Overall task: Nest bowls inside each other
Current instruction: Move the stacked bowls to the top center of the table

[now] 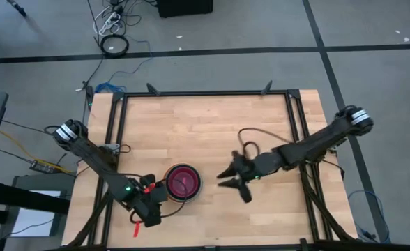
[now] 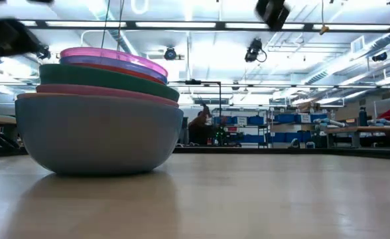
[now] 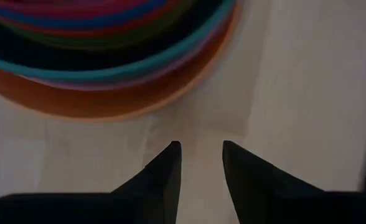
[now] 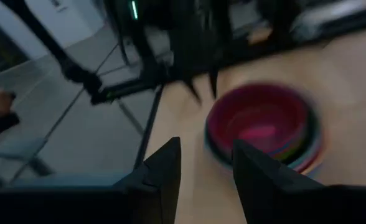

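The bowls (image 1: 183, 182) stand nested in one stack near the table's front, left of centre. The outermost, grey-blue bowl (image 2: 95, 133) rests with its bottom on the wood, and the innermost one (image 4: 258, 121) is magenta-red. My left gripper (image 3: 200, 152) points steeply down at the bare table just beside the stack's rim (image 3: 108, 93), on the stack's left near side (image 1: 156, 199). It is open with nothing between its fingers. My right gripper (image 4: 206, 155) hovers above the table to the right of the stack (image 1: 229, 181). It is open and empty too.
A black frame (image 1: 205, 93) runs along the table's far and side edges. Bare wood (image 1: 212, 132) lies between the stack and the far edge. Beyond the table the low view shows a room with shelves and a seated person (image 2: 198, 126).
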Motion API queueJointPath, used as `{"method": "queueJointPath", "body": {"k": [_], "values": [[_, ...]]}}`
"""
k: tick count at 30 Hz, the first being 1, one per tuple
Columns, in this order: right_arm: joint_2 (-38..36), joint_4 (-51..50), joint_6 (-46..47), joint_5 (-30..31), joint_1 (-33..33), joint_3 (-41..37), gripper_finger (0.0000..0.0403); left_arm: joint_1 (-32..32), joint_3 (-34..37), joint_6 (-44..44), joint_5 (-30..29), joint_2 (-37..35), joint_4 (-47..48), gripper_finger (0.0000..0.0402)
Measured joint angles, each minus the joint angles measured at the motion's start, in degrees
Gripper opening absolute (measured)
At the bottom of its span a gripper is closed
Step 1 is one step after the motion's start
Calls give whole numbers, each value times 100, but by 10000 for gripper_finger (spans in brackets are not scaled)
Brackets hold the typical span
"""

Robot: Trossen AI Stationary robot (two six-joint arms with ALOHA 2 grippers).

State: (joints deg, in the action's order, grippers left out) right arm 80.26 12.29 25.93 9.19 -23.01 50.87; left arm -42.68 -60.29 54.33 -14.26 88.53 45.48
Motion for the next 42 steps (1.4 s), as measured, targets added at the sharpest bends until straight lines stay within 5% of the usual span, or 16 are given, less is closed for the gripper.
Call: {"method": "queueJointPath", "body": {"k": [9, 22, 28, 33, 42], "values": [[-1339, -686, -394, 1090, -421, 0, 130, 477, 536, -253, -316, 2, -533, 127], [-1582, -1095, -424, 1635, -633, 0, 130, 1845, 609, -1486, -880, 2, -1681, 127], [-1577, -1803, 312, 1638, -651, 0, 130, 2096, 609, -1620, -196, 2, -1773, 127], [-1283, -3372, 1998, 1197, -747, -4, 130, 1862, 609, -1323, 712, 0, -2172, 127], [363, -3206, 2938, 692, -1148, -4, 130, 1665, 609, -1192, 703, -5, -3351, 127]]}}
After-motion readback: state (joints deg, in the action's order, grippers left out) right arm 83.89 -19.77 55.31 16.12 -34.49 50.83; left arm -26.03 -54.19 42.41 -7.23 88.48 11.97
